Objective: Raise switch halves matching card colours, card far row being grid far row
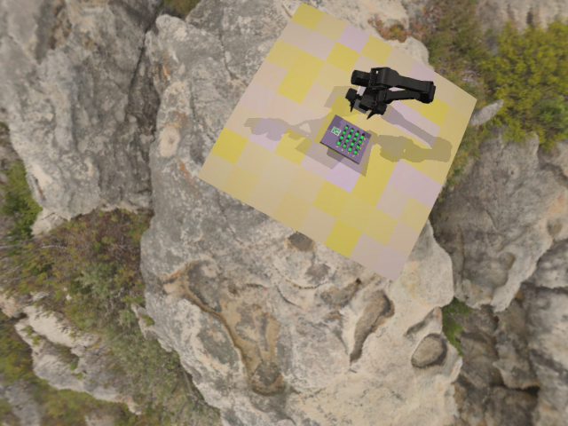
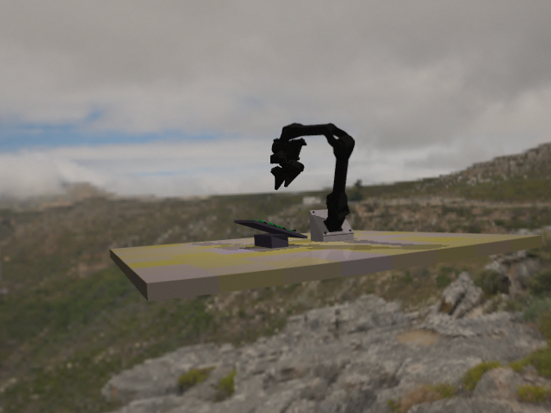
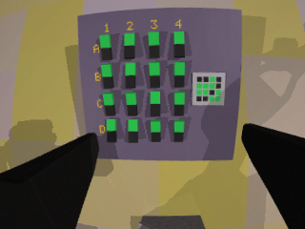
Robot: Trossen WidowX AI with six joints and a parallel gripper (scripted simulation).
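Note:
The tilted purple panel (image 1: pixel 328 138) (image 2: pixel 249 223) (image 3: pixel 143 152) bears four rows, A to D, of four switches with green far halves and dark near halves. Which halves are raised is too fine to tell. The card (image 1: pixel 335 130) (image 3: pixel 209 102) sits right of the grid in the wrist view. From far to near, left to right, it reads dark, dark, green, dark; green, green, green, dark; green, green, dark, green; dark, dark, green, green. My gripper (image 1: pixel 360 114) (image 2: pixel 281 187) (image 3: pixel 171 136) is open and empty, high above the panel and touching nothing.
The panel rests on a dark block (image 2: pixel 270 241) on the patchwork table (image 1: pixel 339 238) (image 2: pixel 177 271). The arm's pale base (image 2: pixel 318 226) stands on the near side of the panel. Shadows of the arm fall across the table and part of the panel.

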